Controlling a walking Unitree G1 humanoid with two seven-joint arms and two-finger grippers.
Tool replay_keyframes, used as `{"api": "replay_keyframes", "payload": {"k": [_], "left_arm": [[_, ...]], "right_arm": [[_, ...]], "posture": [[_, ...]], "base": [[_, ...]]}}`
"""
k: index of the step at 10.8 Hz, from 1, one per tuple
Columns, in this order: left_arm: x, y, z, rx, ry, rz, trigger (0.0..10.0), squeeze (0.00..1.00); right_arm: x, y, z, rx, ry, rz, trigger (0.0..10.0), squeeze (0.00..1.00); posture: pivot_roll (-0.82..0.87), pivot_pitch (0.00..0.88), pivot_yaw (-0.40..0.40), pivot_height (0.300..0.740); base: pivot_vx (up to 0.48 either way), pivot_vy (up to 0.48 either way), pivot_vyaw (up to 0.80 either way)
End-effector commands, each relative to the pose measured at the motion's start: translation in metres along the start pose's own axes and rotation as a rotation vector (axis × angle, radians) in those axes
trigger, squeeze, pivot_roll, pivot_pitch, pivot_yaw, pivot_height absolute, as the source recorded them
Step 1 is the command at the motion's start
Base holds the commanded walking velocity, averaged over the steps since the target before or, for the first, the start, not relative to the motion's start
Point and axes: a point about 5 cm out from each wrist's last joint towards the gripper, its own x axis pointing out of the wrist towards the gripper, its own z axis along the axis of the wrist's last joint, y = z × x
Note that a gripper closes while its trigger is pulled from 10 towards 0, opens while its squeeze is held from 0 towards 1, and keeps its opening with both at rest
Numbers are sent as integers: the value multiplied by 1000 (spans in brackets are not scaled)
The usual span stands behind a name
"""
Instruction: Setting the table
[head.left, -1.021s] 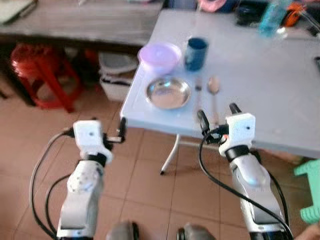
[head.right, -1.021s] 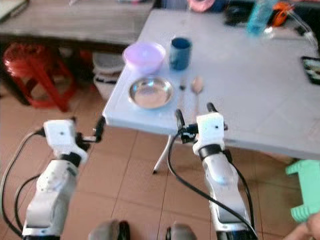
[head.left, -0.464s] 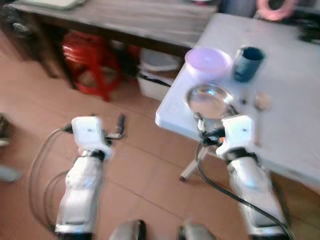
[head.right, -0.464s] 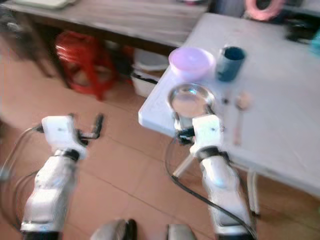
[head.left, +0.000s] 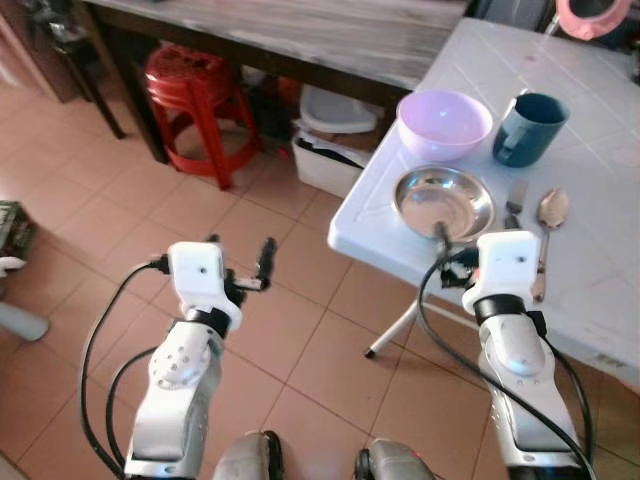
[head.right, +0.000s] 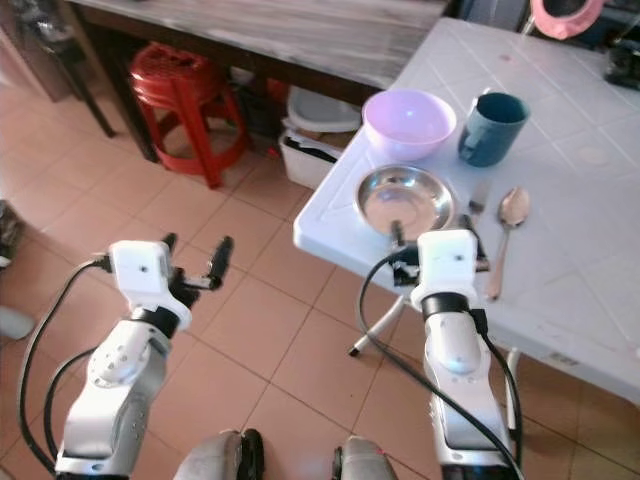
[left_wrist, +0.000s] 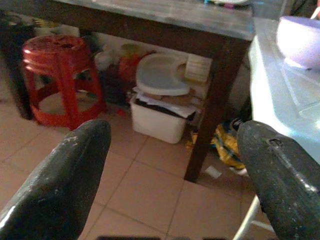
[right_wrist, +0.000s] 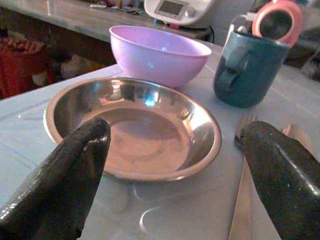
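We see the right gripper (right_wrist: 175, 165), fingers wide, near the round steel plate (right_wrist: 132, 127); the left gripper (left_wrist: 170, 165), fingers wide, is over floor.

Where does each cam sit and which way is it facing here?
Left eye view: head, looking forward-down at the white table corner; both arms and feet show.
Right eye view: the other eye of the same stereo pair, same scene.
Left wrist view: on the left wrist, facing the red stool and bin beneath the wooden bench; left gripper fingers frame it.
Right wrist view: on the right wrist, facing the steel plate, pink bowl and teal mug between right gripper fingers.
Shared: both wrist views catch the pink bowl.
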Motion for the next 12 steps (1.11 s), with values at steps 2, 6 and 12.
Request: {"api": "replay_keyframes", "payload": {"k": [2,6,12], "left_arm": [[-5,5,-3,25,9,21,10000,0],[-5,0,-2,40,4,4,10000,0],[-8,-1,1,69,4,-10,10000,0]], "right_arm": [[-2,-3,-2,50,30,-1,10000,0],[1,-4,2,78,23,2,10000,0],[25,-8,8,200,68,-59,10000,0]], "posture": [[-74,199,19,740],[-78,203,15,740],[-62,255,30,740]], "base": [[0,0,0],[0,0,-495],[0,0,0]]}}
